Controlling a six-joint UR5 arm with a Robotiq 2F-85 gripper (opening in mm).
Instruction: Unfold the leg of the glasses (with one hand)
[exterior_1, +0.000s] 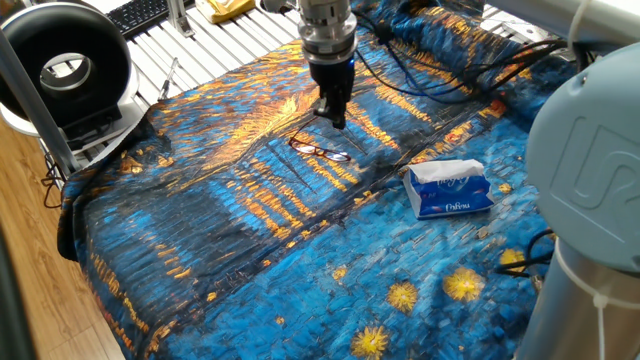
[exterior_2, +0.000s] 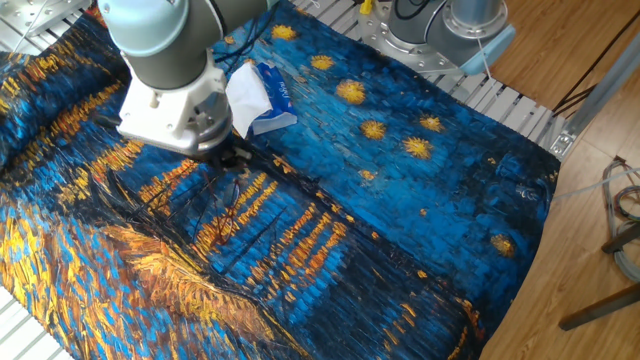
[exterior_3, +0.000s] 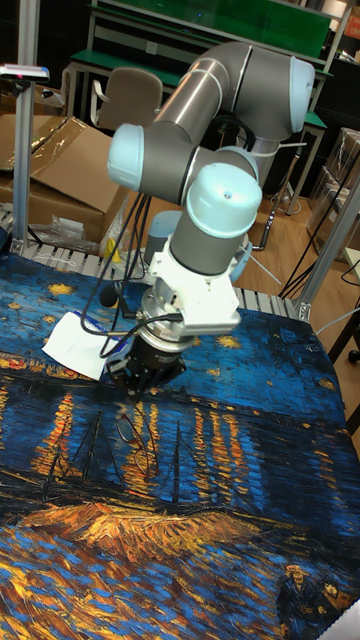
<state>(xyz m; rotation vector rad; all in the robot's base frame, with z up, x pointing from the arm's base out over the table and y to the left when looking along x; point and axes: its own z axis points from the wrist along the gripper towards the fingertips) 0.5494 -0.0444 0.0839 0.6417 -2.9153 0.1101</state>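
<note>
Gripper hangs at twelve o'clock of the glasses, fingers pressed together, empty; hook the leg gently.

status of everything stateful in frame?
gripper: above the glasses, not holding them; shut
glasses: flat on the cloth, leg position too small to tell
tissue pack: lying on the cloth, a tissue sticking out

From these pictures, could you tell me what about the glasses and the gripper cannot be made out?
- Glasses: too small in one fixed view to tell whether the leg is folded.
- Glasses, the other fixed view: too small and dark to make out the leg.
- Gripper: finger gap can be made out, it is shut.
</note>
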